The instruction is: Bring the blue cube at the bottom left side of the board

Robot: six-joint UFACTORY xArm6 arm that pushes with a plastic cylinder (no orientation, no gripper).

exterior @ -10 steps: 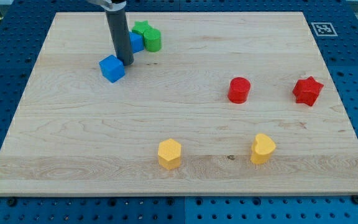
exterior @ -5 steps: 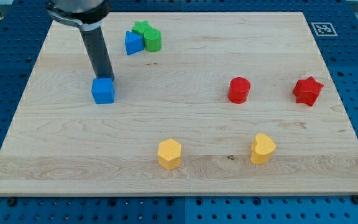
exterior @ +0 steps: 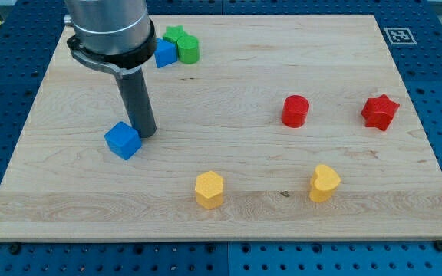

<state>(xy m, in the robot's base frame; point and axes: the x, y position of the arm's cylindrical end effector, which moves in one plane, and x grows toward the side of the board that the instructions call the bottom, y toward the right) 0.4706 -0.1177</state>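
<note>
Against the blue cube [exterior: 122, 141] sits my tip [exterior: 145, 134]

Wooden board [exterior: 229, 92] carrying coloured blocks [exterior: 209, 189]

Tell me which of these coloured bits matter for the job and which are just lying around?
In the job:
blue cube
my tip, touching the cube's upper right side
wooden board

Lying about:
second blue block
two green blocks
red cylinder
red star
yellow hexagon
yellow heart
</note>
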